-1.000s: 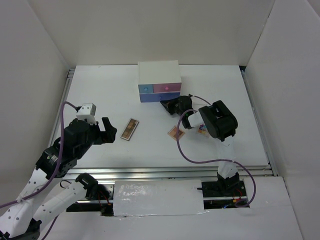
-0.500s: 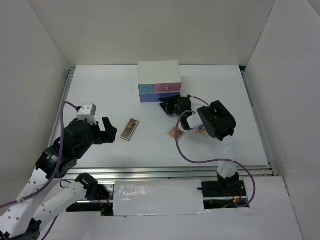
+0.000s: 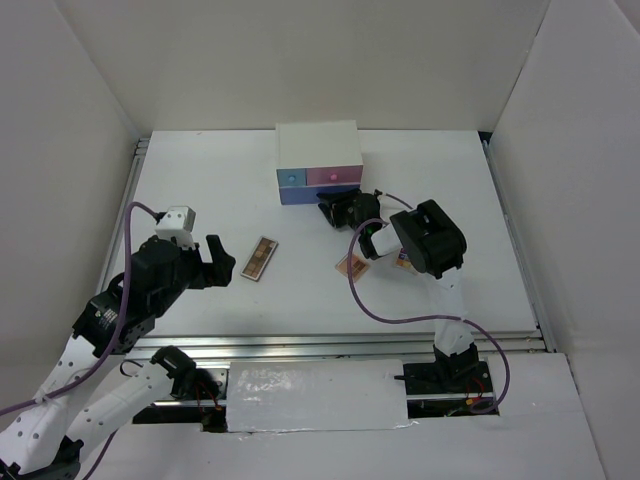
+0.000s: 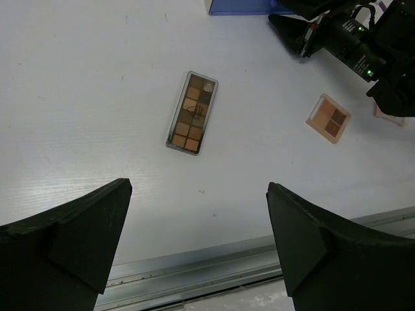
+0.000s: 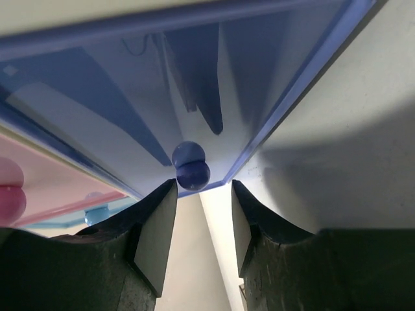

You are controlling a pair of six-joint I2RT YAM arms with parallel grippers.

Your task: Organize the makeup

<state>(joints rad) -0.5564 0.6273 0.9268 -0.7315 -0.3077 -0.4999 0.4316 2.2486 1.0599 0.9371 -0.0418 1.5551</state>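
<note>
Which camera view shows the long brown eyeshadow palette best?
The left wrist view: the long palette lies flat in full sight, its separate colour pans distinct. The top view shows it only as a small brown strip. The right wrist view misses it, showing a drawer knob instead.

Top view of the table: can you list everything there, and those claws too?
Drawer box: one, white with blue, pink and purple-blue drawers, far middle of the table.
Drawer knobs: three, light blue and pink on the upper drawers, dark blue on the bottom drawer.
Long palette: one, brown shades, lying flat left of centre.
Square palette: one, pinkish tan, right of centre.
Second square palette: one, partly hidden by the right arm, colour unclear.
Cables: two, purple, one looping off each arm.
Left claw: one, black, open, above the near left.
Right claw: one, black, open, tips either side of the dark blue knob.
</note>
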